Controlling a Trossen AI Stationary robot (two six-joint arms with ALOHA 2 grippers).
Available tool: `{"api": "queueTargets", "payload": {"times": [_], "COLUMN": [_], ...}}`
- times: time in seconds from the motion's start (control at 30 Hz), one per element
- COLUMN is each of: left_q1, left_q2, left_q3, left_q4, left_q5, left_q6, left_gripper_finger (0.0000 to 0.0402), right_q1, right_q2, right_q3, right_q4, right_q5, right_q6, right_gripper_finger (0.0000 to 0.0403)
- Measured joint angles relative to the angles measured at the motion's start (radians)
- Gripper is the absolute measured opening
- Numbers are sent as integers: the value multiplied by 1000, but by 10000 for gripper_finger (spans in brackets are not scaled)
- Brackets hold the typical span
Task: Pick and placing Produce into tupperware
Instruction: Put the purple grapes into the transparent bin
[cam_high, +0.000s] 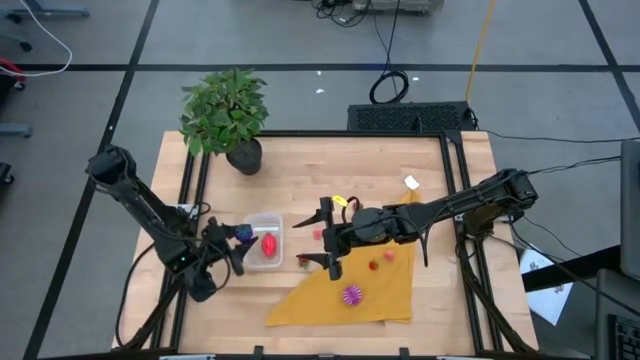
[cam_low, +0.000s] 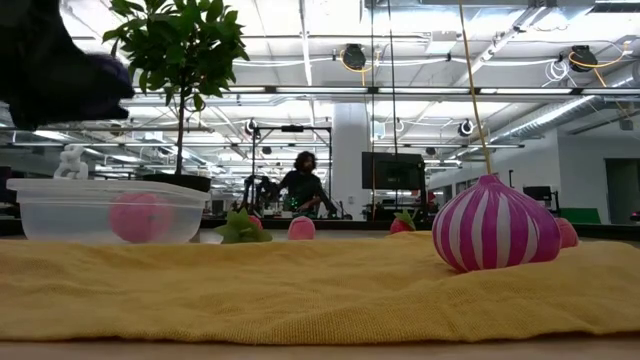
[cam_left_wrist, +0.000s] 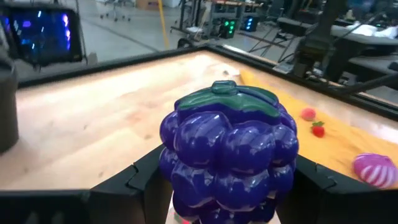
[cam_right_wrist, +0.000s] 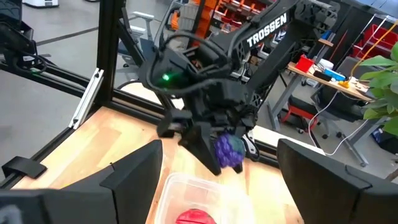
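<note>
Fingers of the left gripper (cam_high: 236, 238) pinch a purple grape bunch (cam_left_wrist: 227, 155) from both sides and hold it by the far edge of the tupperware (cam_high: 272, 218), as the right wrist view shows. A red piece (cam_high: 268, 246) already lies in the box. This looks like the placing step for the grapes. What remains, I judge, is to bring them over the middle of the opening and let go without knocking the light box. The right gripper (cam_high: 328, 240) hovers beside the box with fingers spread wide and empty, over the edge of the yellow cloth (cam_high: 390, 295). On the cloth lie the striped magenta piece (cam_high: 352, 294) and small red pieces (cam_high: 387, 256), still to be picked; another (cam_high: 317, 235) sits on the bench (cam_high: 330, 165).
</note>
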Motion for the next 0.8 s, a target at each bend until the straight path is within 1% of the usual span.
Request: {"api": "queueTargets", "payload": {"times": [0.1,0.3,0.57,0.8], "left_q1": [41,127,221,273], "left_q2": [0,0,-20,-123], "left_q3": [-35,-43,-43,-43], "left_q4": [81,183,190,175], "left_q5": [44,169,326,427], "left_q6": [18,159,190,299], "left_gripper_finger": [225,225,225,225], "right_q1": [0,-6,-9,-16], "right_q2": [0,0,0,0], "right_q3": [0,0,0,0], "right_q4": [0,-6,-31,-49], "right_q5": [0,0,0,-1], "right_q6": [0,0,4,14], "right_gripper_finger": [309,309,309,309]}}
